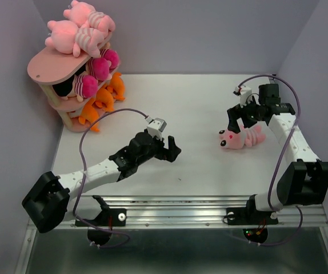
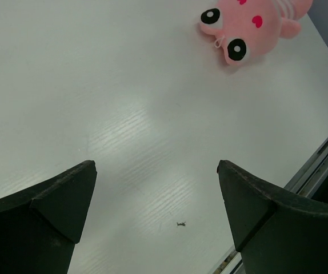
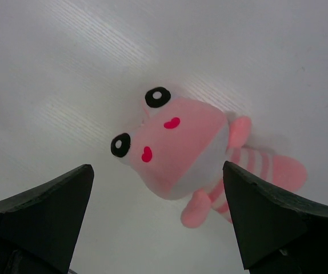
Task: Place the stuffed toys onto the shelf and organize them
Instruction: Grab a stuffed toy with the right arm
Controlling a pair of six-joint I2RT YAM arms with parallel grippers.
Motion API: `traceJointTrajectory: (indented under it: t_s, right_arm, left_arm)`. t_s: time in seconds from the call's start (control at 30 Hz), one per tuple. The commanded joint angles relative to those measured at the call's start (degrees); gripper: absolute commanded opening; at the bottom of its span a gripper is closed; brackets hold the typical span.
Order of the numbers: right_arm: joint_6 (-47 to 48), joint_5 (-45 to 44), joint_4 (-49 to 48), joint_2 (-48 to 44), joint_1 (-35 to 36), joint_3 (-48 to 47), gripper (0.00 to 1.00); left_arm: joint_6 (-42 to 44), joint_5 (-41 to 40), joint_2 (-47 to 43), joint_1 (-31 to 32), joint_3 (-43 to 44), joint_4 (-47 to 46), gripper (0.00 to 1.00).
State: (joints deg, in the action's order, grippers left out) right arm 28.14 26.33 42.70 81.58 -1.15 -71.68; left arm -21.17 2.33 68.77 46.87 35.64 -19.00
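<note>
We see the right gripper (image 1: pixel 242 120) with its jaws spread wide and nothing between them, hanging just above the pink striped toy (image 1: pixel 241 138). In the right wrist view the two dark fingers (image 3: pixel 44 217) frame that toy (image 3: pixel 175 148), which shows black eyes, two red heart marks and a striped body. The toy lies on the right part of the table (image 1: pixel 198 103), apart from the fingers as far as we can tell.

The left gripper (image 1: pixel 172 150) is likewise spread and holds nothing. It sits well above the middle of the table, and in its wrist view only bare tabletop lies between its fingers (image 2: pixel 50 211), with the same pink toy (image 2: pixel 247 25) far off at the upper right.

The table is matte white with a faint grain and a soft sheen. A tiny dark speck (image 2: pixel 181 224) lies near its front edge, next to a metal rail (image 1: pixel 181 208).

The pink shelf (image 1: pixel 52 67) stands in the far left corner. Pink striped animals (image 1: pixel 81 31) are piled on its top board, magenta dolls (image 1: pixel 98 71) are on the middle tier, and orange toys (image 1: pixel 104 100) are at the bottom.

Plain lavender-grey walls (image 1: pixel 210 34) enclose the table at the back and on both sides.
</note>
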Motion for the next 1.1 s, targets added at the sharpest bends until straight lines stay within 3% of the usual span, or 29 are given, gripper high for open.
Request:
traceJointTrajectory:
  t_s: [0.0,0.27,0.43,0.53,0.77,0.8,0.83,0.93,1.07]
  right_arm:
    - [0.24,-7.43,5.02,2.17,-2.10,-0.84,1.00]
    - [11.92,-5.94,6.43,3.32,-2.63,3.91,1.00]
    - [24.58,-3.92,6.52,3.85,-2.63,5.50,1.00]
    - [24.86,-3.64,3.89,5.77,-1.94,5.76,0.97]
    - [14.94,-10.59,-9.80,11.05,-0.26,10.68,0.69]
    - [14.23,-10.86,-10.96,11.06,-0.26,11.38,0.64]
    - [13.61,-11.03,-11.58,11.23,-0.26,11.91,0.51]
    - [11.42,-8.24,-12.29,10.80,-0.26,12.62,0.28]
    - [7.73,-0.87,-10.71,8.86,-0.26,11.66,0.16]
  left_arm:
    - [-3.52,-4.26,-1.27,1.90,-3.28,-10.26,0.99]
    - [-6.60,-4.52,-4.52,2.87,-11.73,-13.95,0.99]
    - [-7.57,-5.49,-7.51,2.87,-14.80,-14.48,0.99]
    - [-8.18,-5.75,-8.91,2.87,-16.56,-14.66,0.99]
    - [-8.89,-4.97,-11.02,2.96,-17.97,-16.14,0.99]
    - [-8.54,-4.88,-11.38,2.96,-18.23,-16.59,0.99]
    - [-8.02,-4.70,-11.73,3.05,-18.41,-17.03,0.99]
    - [-5.56,-3.65,-12.52,3.23,-18.85,-18.96,0.99]
    - [-2.83,-0.85,-11.91,3.66,-19.46,-22.56,0.99]
